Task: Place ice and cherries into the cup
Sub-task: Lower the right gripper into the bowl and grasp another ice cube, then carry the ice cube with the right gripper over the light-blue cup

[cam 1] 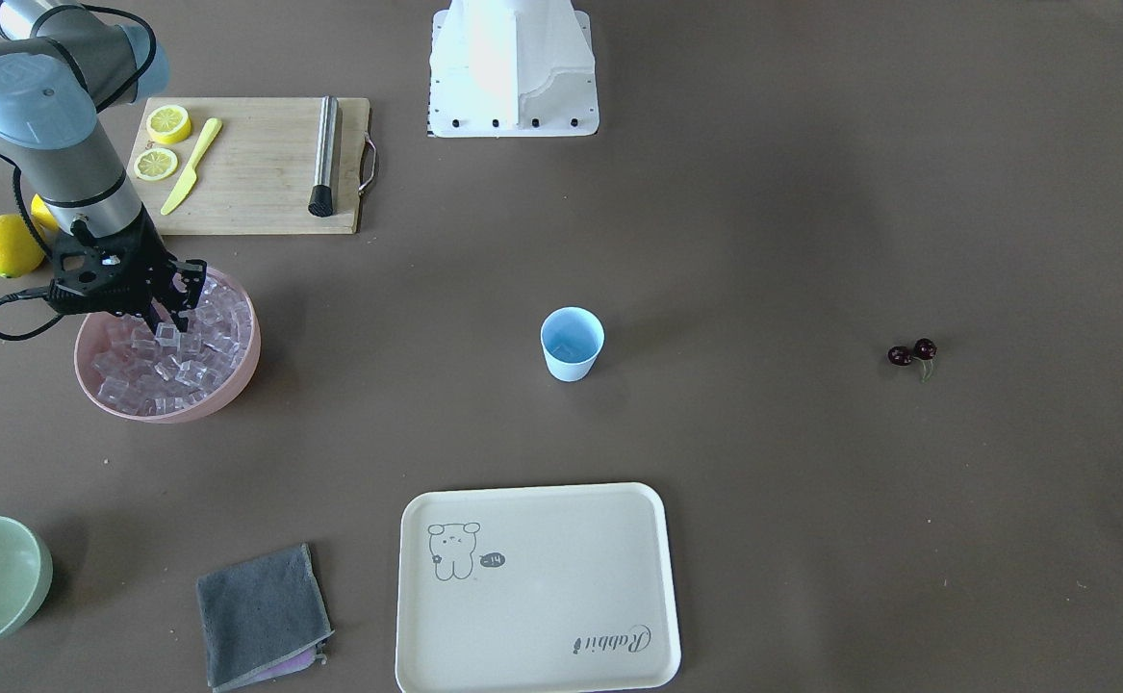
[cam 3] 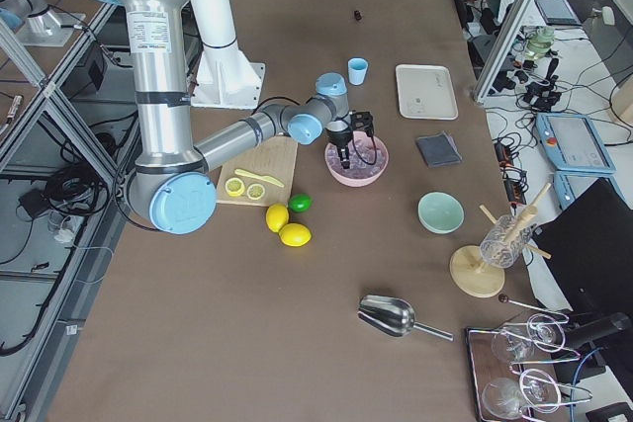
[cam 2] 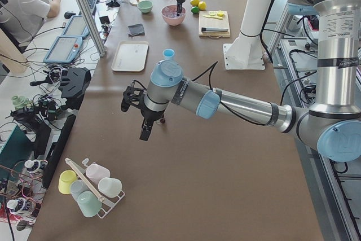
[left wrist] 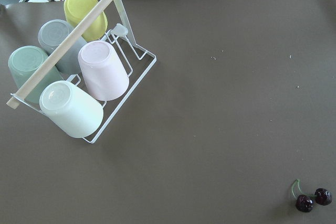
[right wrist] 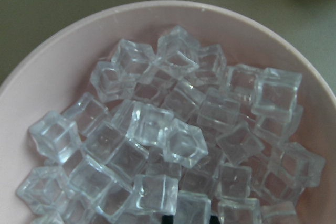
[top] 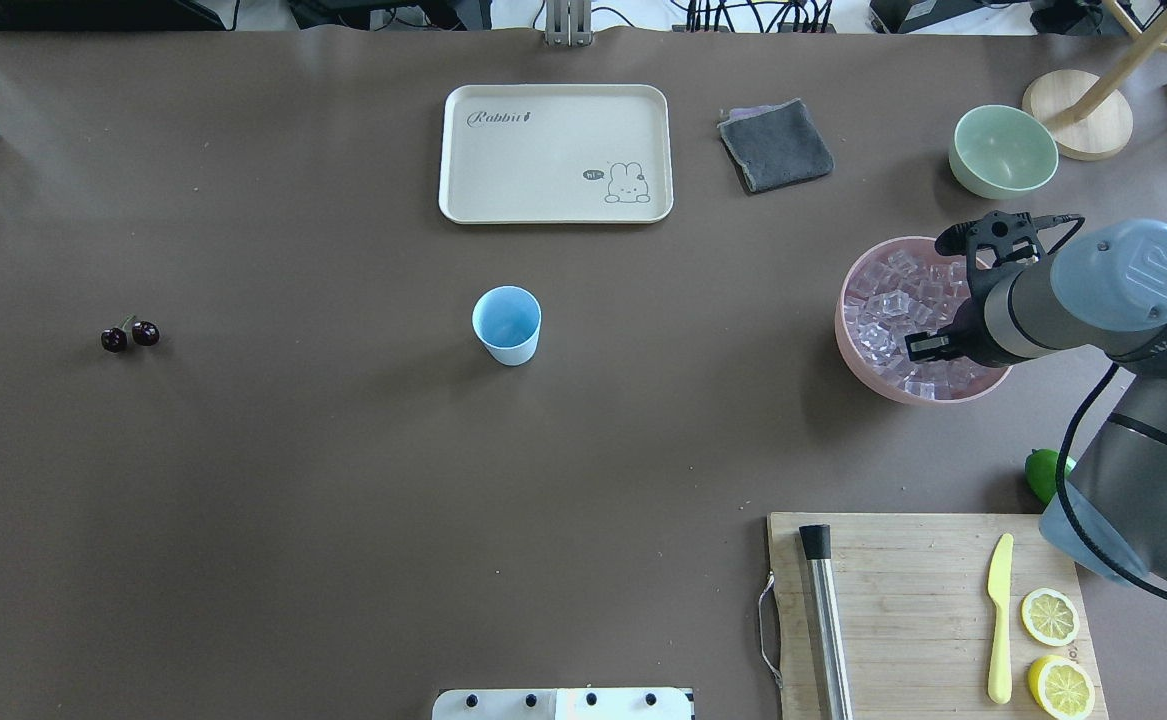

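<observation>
Black, with its jaws spread, the right tool [cam 1: 174, 310] is dipped into the pink bowl [cam 1: 234, 385], its tips down among the ice [cam 1: 171, 361] heaped there. Out from the bowl, the light-blue cup [cam 1: 572, 344] stands upright near the middle of the counter [cam 1: 715, 241], and the cherries [cam 1: 911, 353] lie on the counter well beyond it, on the cup's other side. Above the counter near those cherries hangs the left tool [cam 2: 145, 131], seen only from the side, so I cannot tell whether it is released or clenched.
</observation>
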`<action>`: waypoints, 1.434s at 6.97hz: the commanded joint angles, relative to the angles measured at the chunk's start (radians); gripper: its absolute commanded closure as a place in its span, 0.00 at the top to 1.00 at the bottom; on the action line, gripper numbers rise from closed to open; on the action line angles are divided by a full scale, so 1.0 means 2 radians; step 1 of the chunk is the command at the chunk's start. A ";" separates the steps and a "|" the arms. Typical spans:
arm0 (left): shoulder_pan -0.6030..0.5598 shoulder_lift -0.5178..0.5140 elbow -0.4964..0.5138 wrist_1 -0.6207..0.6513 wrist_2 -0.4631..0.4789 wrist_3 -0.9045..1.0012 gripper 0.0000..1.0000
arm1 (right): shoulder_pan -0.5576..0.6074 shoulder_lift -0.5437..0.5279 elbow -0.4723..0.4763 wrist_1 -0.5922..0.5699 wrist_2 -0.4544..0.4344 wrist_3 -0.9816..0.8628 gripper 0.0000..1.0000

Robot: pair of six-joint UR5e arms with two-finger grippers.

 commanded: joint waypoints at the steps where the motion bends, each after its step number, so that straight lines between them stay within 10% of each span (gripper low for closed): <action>1: 0.002 0.000 0.000 0.000 0.000 -0.001 0.98 | 0.010 0.000 0.008 -0.007 0.005 -0.001 0.00; 5: 0.003 0.000 -0.002 0.000 0.000 -0.001 0.98 | 0.033 0.128 0.028 -0.122 0.028 0.005 0.00; 10: 0.003 0.000 -0.004 -0.001 -0.001 0.000 0.98 | -0.045 0.262 0.009 -0.112 -0.008 0.087 0.00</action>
